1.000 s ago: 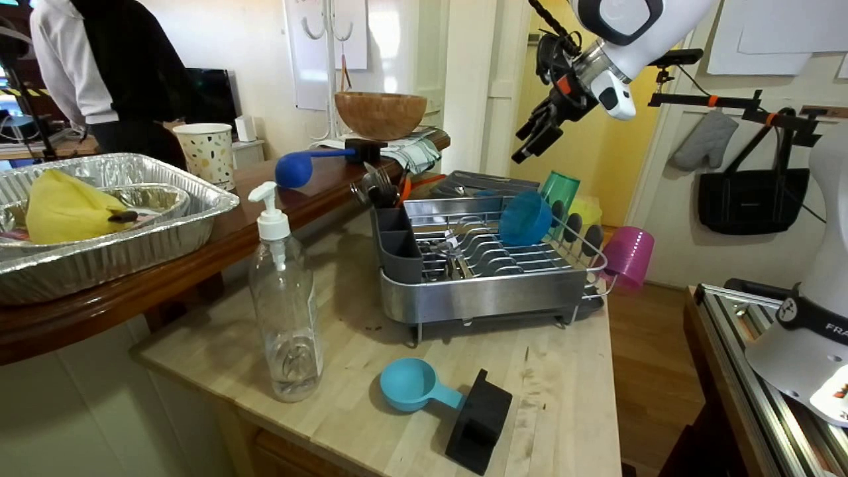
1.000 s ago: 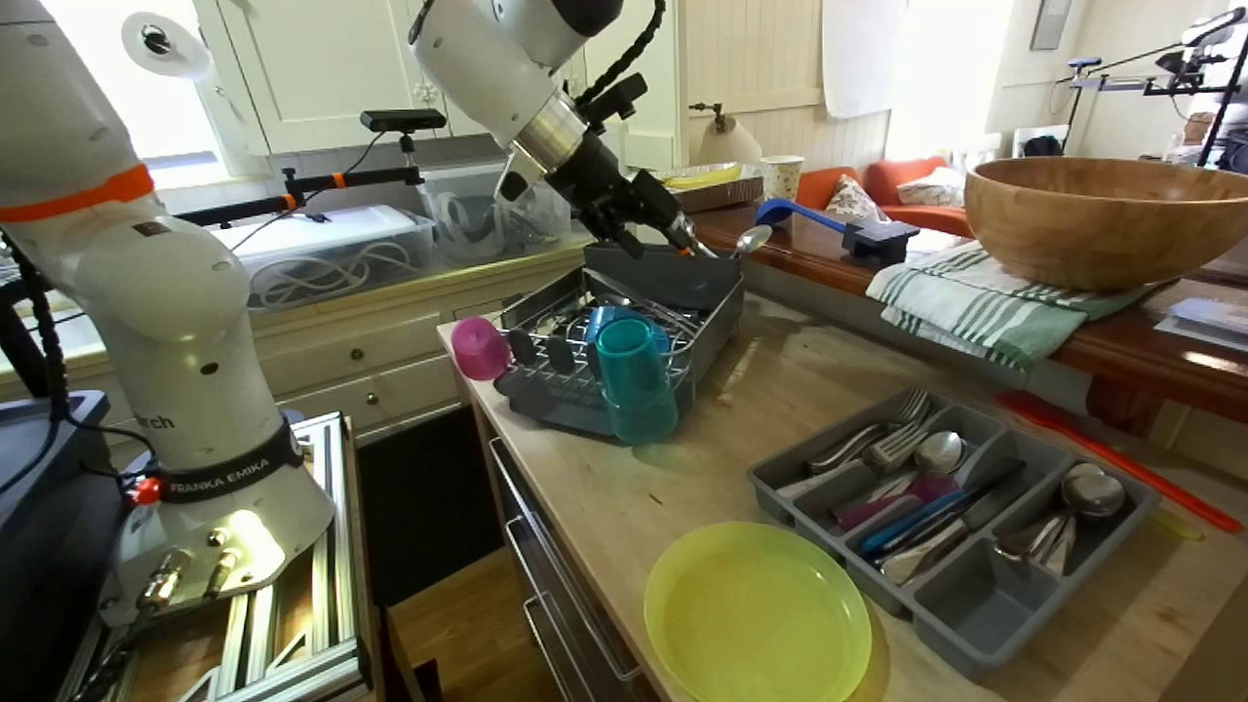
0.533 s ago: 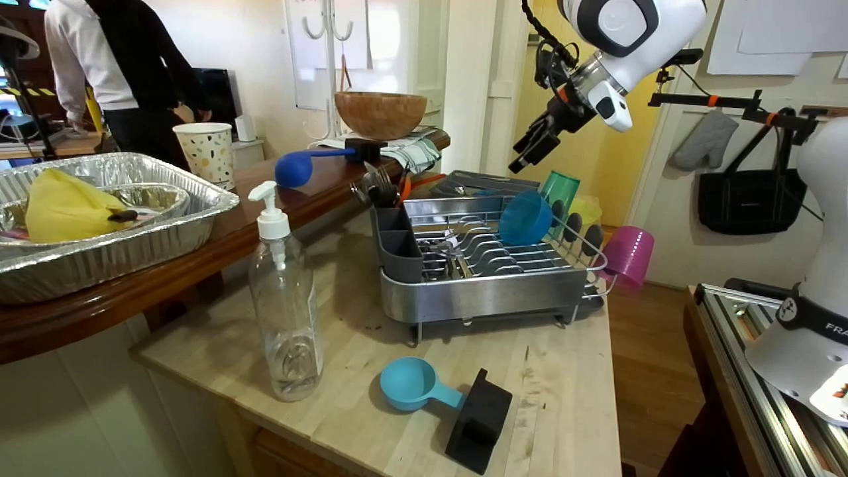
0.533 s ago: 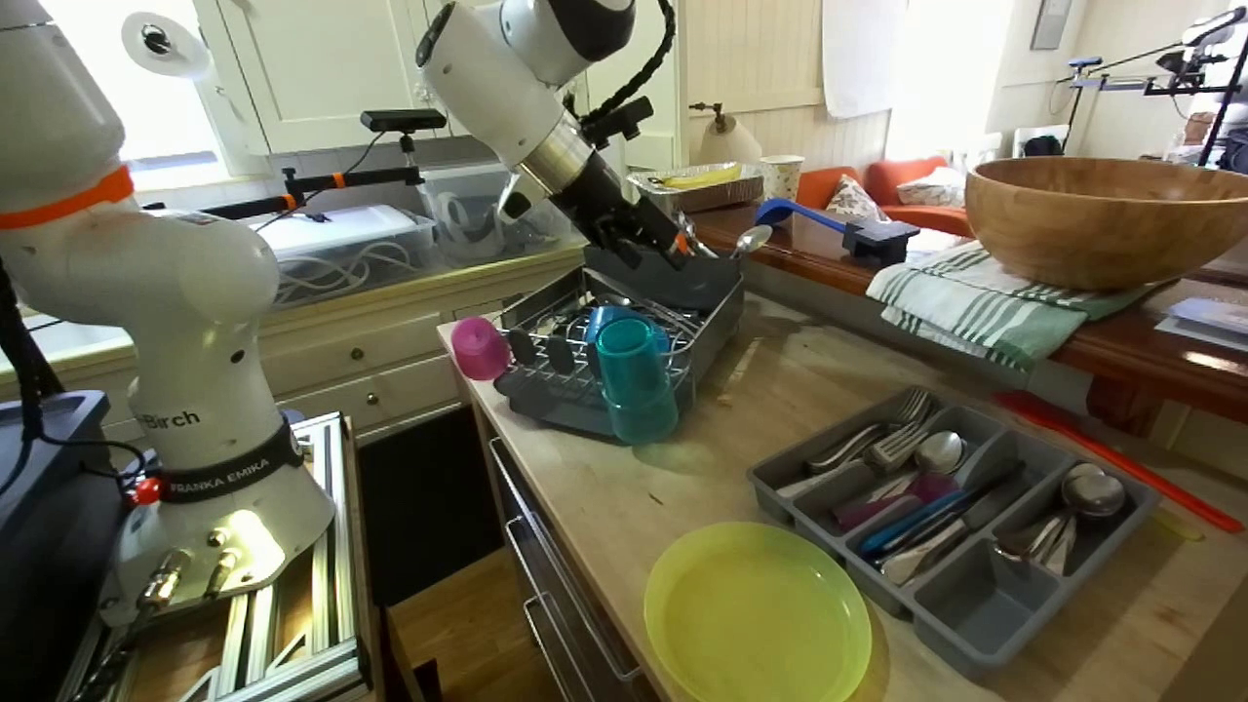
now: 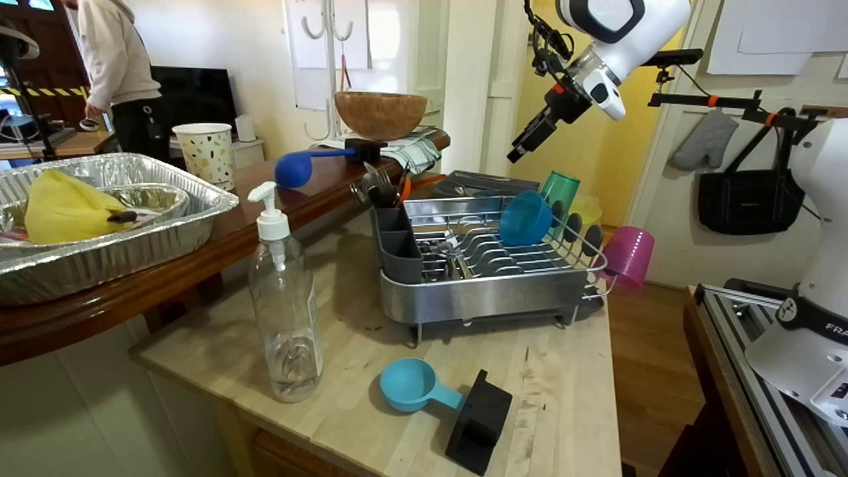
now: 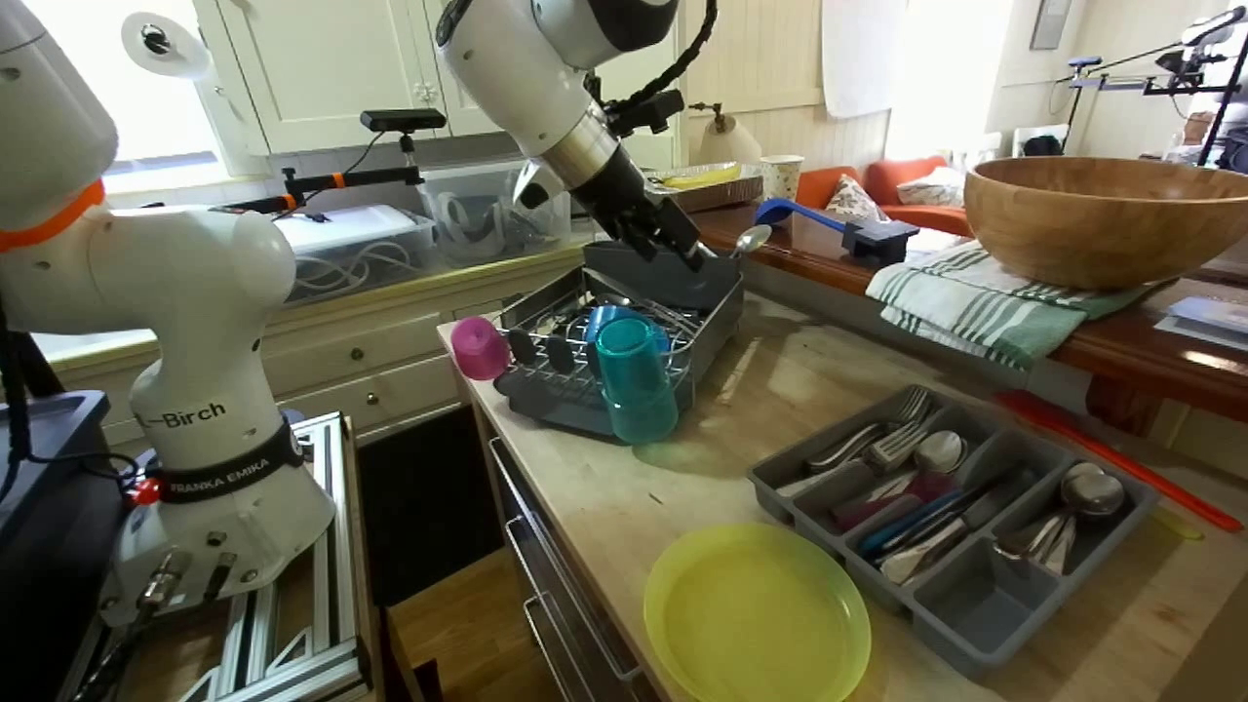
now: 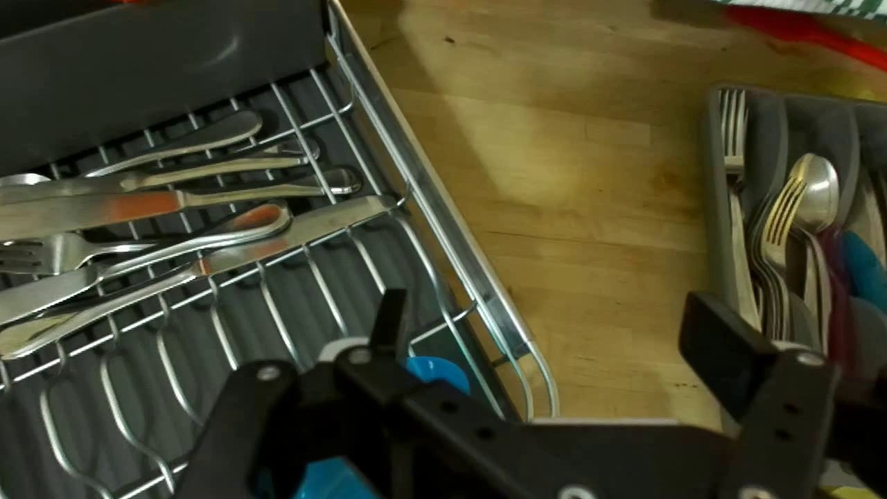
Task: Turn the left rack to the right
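From left, in an exterior view, a foil pan [image 5: 165,246] and a clear pump bottle [image 5: 285,318] stand well to the left of the jaws and lower. The steel dish rack [image 5: 490,298], the left rack of the task, sits on a wooden counter [image 5: 543,377] below the jaws and apart from them, its grey caddy [image 5: 397,248] at the end to their left. A blue cup [image 5: 525,218] rests tilted on the rack, directly below the jaws in this view, with a teal-green cup [image 5: 562,187] just to its right and a magenta cup [image 5: 628,255] at the wire frame, farther right of the jaws and lower.

In the wrist view, again from left, cutlery [image 7: 142,206] lies across the rack's wires, left of the jaws. The gripper [image 7: 545,315] has its two fingers spread wide, the rack's steel edge and the counter showing through the gap. To the right of the jaws' gap lies a grey cutlery tray [image 7: 768,132] holding forks and spoons, partly hidden by the finger on that side; a red utensil [image 7: 807,31] lies above it, at the upper right.
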